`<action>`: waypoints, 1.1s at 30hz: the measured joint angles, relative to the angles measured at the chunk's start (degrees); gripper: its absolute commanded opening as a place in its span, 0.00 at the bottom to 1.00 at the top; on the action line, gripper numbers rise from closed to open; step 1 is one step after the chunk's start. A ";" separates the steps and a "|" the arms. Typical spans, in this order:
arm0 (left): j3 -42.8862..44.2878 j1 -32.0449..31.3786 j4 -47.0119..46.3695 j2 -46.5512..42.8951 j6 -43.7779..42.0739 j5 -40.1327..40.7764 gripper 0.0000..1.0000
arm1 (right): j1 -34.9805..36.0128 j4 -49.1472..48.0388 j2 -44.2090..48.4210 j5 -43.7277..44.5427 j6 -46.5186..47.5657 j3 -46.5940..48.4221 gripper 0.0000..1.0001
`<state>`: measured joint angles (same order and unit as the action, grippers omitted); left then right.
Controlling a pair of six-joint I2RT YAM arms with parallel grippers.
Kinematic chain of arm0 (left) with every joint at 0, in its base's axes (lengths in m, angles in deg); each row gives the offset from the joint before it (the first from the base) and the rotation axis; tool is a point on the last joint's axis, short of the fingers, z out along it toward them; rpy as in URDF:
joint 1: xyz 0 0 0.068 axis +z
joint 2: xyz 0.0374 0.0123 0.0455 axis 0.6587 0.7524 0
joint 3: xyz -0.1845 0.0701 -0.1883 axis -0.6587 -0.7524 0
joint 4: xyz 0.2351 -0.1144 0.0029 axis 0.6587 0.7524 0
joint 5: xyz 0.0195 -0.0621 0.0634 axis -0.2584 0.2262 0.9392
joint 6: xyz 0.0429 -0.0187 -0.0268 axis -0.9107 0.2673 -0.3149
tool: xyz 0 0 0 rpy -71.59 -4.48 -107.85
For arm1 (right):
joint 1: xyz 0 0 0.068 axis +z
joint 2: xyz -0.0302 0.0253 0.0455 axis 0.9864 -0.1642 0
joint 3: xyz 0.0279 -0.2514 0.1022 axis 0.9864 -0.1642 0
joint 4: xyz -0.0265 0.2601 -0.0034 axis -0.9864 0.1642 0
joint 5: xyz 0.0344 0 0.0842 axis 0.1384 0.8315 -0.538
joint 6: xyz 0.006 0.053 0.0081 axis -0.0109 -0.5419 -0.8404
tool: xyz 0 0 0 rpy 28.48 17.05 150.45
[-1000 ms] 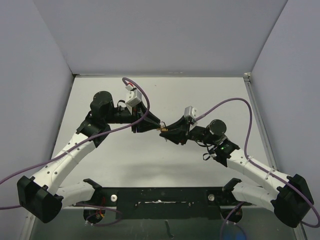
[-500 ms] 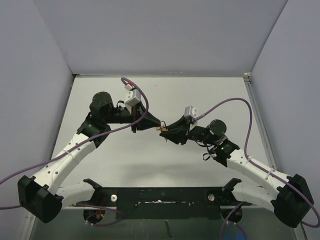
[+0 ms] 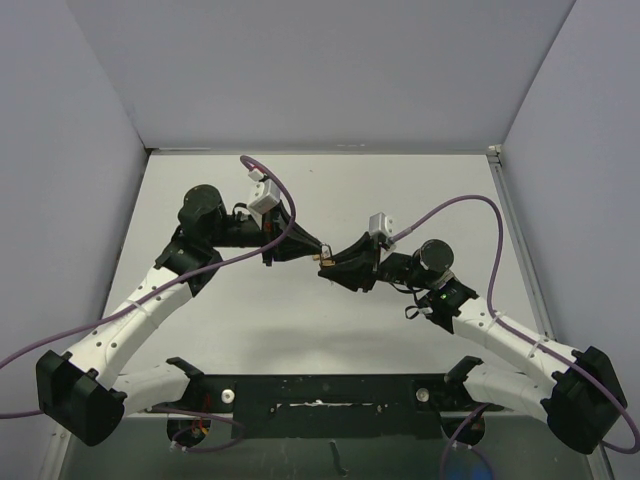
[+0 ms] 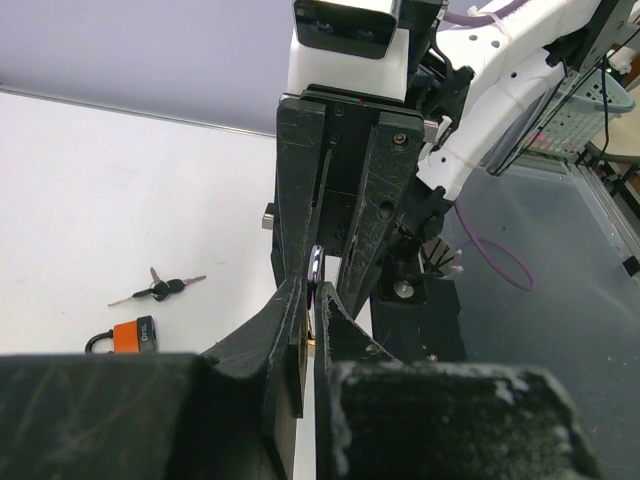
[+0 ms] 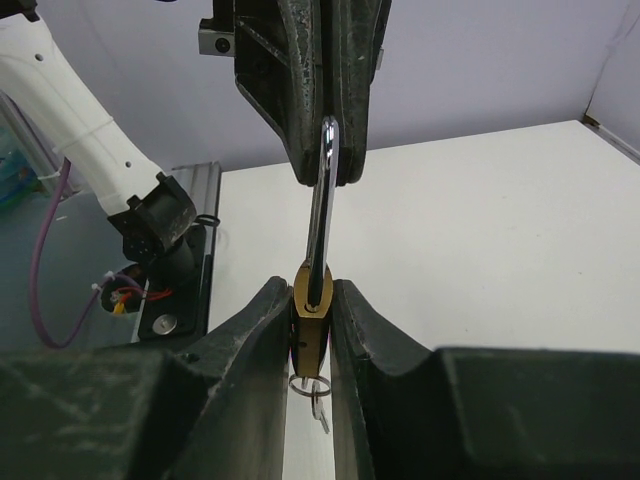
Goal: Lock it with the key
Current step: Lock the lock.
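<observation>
1. The left gripper (image 4: 308, 303) is pressed together on the chrome shackle (image 5: 320, 205) of a brass padlock (image 5: 312, 328), pinching its upper end.
2. The right gripper (image 5: 312, 300) is clamped on the padlock's brass body, one finger on each side.
3. The padlock hangs in the air over the middle of the white table (image 3: 330, 330), between the two grippers, which meet tip to tip.
4. A small key ring (image 5: 310, 388) hangs under the brass body; whether a key sits in the keyhole cannot be told.
5. An orange padlock (image 4: 125, 336) lies on the table with a bunch of keys (image 4: 158, 290) near it, not touching.
</observation>
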<state>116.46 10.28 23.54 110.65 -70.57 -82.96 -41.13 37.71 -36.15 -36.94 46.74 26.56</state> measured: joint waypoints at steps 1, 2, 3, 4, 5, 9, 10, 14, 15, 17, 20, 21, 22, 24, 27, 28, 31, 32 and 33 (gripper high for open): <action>0.00 0.00 0.02 0.00 0.00 0.00 0.00 | 0.00 -0.09 0.00 -0.37 -0.11 0.00 0.00; 0.00 0.00 0.02 0.00 -0.02 0.00 0.00 | 0.00 -0.15 0.00 -0.68 -0.31 0.00 0.00; 0.00 0.00 0.02 0.00 -0.02 0.00 0.00 | 0.00 -0.20 0.00 -0.83 -0.37 0.00 0.00; 0.00 0.00 0.02 0.00 -0.04 0.00 0.00 | 0.00 -0.24 0.00 -0.96 -0.50 0.00 0.00; 0.00 0.00 0.02 0.00 -0.04 0.00 0.00 | 0.00 -0.26 0.00 -1.01 -0.55 0.00 0.00; 0.00 0.00 0.02 0.00 -0.02 -0.26 0.12 | 0.00 -0.26 0.00 -1.01 -0.48 0.00 0.00; 0.00 0.00 0.02 0.00 0.00 -0.46 0.14 | 0.00 -0.26 0.00 -0.98 -0.42 0.00 0.00; 0.00 -0.04 0.13 0.11 0.07 -0.87 0.14 | 0.02 -0.35 0.00 -0.98 0.17 0.00 0.00; 0.00 -0.04 0.13 0.15 0.07 -0.94 0.14 | 0.02 -0.33 0.00 -0.96 0.37 0.00 0.00; 0.00 -0.04 0.13 0.22 0.07 -1.05 0.11 | 0.02 -0.33 0.02 -0.81 0.57 0.00 0.00; 0.00 -0.04 0.15 0.24 0.07 -1.09 0.04 | 0.02 -0.33 0.04 -0.50 0.68 0.00 0.00; 0.00 -0.04 0.15 0.24 0.02 -1.09 0.02 | 0.02 -0.33 0.09 -0.35 0.70 0.00 0.00; 0.00 -0.04 0.13 0.24 0.02 -1.07 0.00 | 0.02 -0.31 0.13 -0.24 0.68 0.00 0.00; 0.00 -0.04 0.04 0.24 -0.02 -1.07 0.00 | 0.02 -0.31 0.22 -0.07 0.68 0.00 0.00; 0.00 -0.04 -0.09 0.35 0.07 -1.07 0.00 | 0.02 -0.28 0.22 0.11 0.68 0.00 0.00; 0.00 -0.04 -0.13 0.42 0.11 -1.07 0.00 | 0.02 -0.26 0.22 0.17 0.68 0.00 0.00; 0.00 -0.04 -0.55 0.57 0.55 -1.09 0.00 | 0.02 -0.24 0.24 0.52 0.68 0.00 0.00; 0.00 -0.04 -0.66 0.66 0.76 -1.09 0.00 | 0.02 -0.22 0.26 0.57 0.68 0.00 0.00; 0.00 -0.04 -0.79 0.72 1.01 -1.09 0.00 | 0.02 -0.13 0.28 0.81 0.68 0.00 0.00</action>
<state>116.46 10.24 22.75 111.38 -69.56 -84.05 -41.11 37.58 -35.87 -36.13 47.42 26.56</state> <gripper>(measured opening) 0.025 0.186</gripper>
